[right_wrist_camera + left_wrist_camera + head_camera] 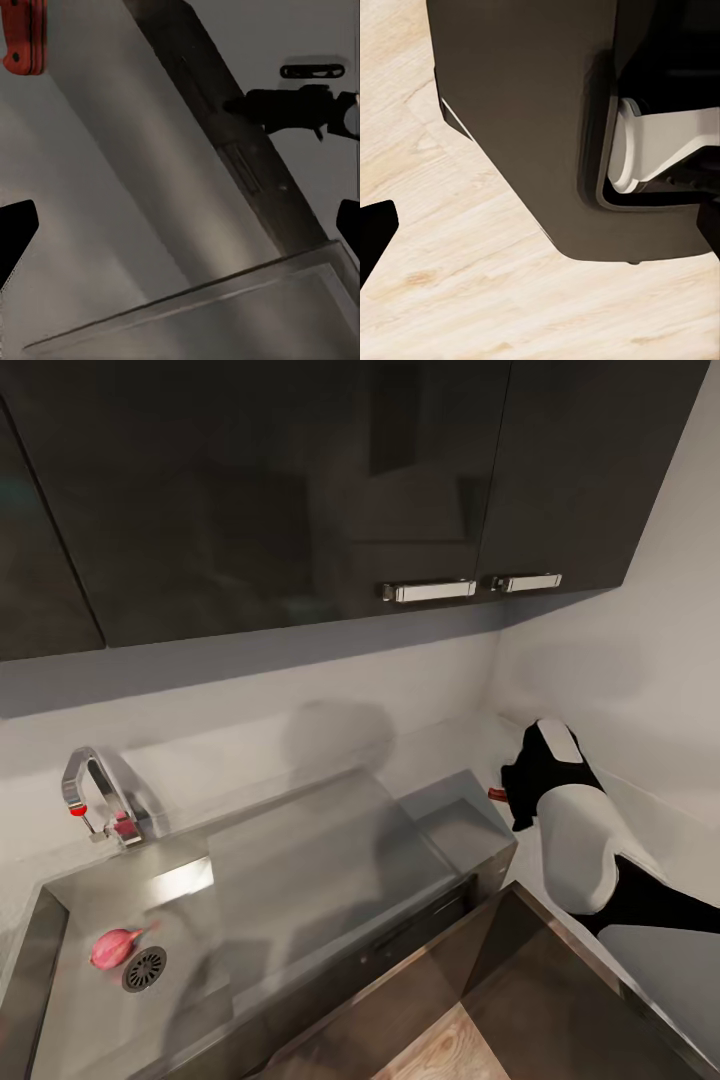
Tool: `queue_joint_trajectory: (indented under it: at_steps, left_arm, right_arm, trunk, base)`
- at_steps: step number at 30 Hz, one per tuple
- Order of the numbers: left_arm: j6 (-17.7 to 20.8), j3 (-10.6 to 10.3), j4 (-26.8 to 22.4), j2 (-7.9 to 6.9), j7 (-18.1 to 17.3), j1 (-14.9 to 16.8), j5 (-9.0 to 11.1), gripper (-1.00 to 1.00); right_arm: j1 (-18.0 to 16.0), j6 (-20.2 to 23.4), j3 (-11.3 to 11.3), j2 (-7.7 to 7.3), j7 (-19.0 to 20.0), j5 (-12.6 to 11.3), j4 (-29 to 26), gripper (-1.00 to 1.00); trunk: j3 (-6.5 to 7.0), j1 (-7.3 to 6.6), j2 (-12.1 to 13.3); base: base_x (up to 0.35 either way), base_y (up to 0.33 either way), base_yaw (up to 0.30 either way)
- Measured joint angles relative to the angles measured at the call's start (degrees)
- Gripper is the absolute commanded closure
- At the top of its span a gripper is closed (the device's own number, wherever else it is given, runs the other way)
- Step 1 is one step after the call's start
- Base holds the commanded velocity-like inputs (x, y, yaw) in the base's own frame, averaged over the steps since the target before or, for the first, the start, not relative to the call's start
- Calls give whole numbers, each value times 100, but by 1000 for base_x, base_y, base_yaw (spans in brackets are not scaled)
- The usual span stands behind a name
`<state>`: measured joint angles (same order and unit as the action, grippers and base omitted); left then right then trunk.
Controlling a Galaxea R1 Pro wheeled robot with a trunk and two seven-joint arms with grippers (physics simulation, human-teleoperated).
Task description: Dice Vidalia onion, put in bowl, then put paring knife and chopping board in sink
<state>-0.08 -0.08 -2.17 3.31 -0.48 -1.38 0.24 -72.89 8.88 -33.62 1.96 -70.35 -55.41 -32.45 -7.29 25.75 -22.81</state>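
Right hand (520,800) hangs over the counter (640,960), fingers spread and empty; red knife handle (22,37) just ahead of it. Lower squarely over that handle before pinching

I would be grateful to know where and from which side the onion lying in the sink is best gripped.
Grip the onion across its rounded middle, coming straight down from above. It lies on its side on the flat floor of the sink, beside the drain, with its thin tip pointing to the right. The bulb is the widest, firmest part, and the sink's walls likely hinder a sideways approach.
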Motion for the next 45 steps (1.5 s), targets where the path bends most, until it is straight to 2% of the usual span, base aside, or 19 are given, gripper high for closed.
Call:
queue_joint_trajectory:
  at_steps: [4, 6, 12, 21, 45]
  left_arm:
    - [0, -1, 1, 2, 0, 0, 0, -100]
    - [0, -2, 2, 2, 0, 0, 0, -100]
    - [0, 0, 2, 3, 0, 0, 0, -100]
    - [0, 0, 5, 3, 0, 0, 0, -100]
    - [0, 0, 5, 3, 0, 0, 0, -100]
  right_arm:
    - [0, -160, -10, -21, -53, -7, -18, -100]
    - [-12, -230, -14, -83, -78, -8, -29, -100]
    - [-72, -270, -18, -140, -269, -8, -83, -100]
    - [-88, -263, -12, -146, -387, -14, -102, -100]
    - [-88, -269, -10, -141, -390, -15, -102, -100]
  trunk:
    - [0, 0, 0]
    - [0, 0, 0]
    - [0, 0, 0]
    - [-5, -2, -1]
    - [-20, 0, 0]
  base:
    - [0, 0, 0]
    - [0, 0, 0]
    - [0, 0, 0]
    - [28, -19, 12]
    - [41, -30, 6]
